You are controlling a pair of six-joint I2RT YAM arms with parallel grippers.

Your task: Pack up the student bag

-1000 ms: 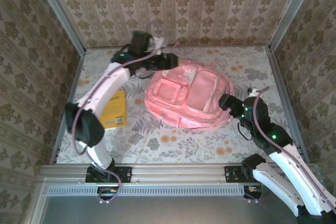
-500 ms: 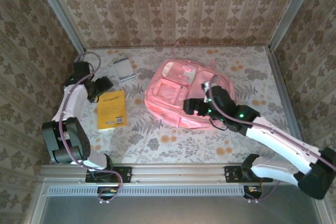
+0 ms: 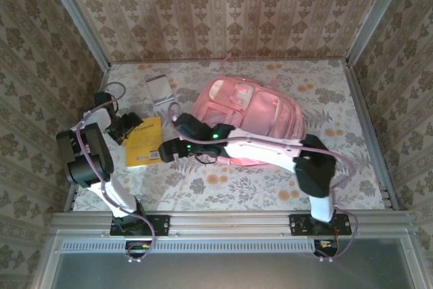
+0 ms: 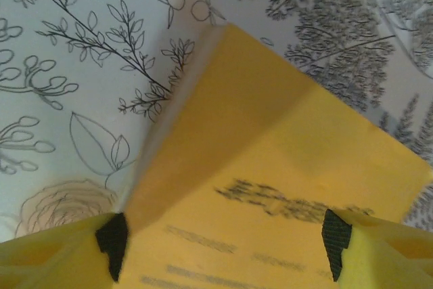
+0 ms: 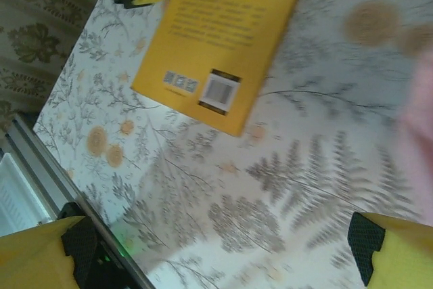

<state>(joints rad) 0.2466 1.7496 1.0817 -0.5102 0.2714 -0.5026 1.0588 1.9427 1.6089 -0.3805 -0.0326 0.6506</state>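
A desk (image 3: 338,99) covered with a flowered cloth was enclosed by walls of patterned wallpaper. The student bag (image 3: 260,116), pink in colour, was laid flat near the middle of the desk, a little toward the far side, with its front pockets turned up. A yellow book (image 3: 144,141) was seen flat on the cloth to the left of the bag, apart from it. A small grey booklet (image 3: 160,90) was placed farther back, between the book and the far wall. The left fingers (image 4: 61,252) were spread wide over one corner of the yellow book; whether the book was touched by them could not be told. The right arm (image 3: 264,145) was stretched leftward along the near edge of the bag. The right fingers (image 5: 399,248) were held wide apart above the cloth, with nothing between them, beside the book's corner where a barcode (image 5: 222,89) was printed.
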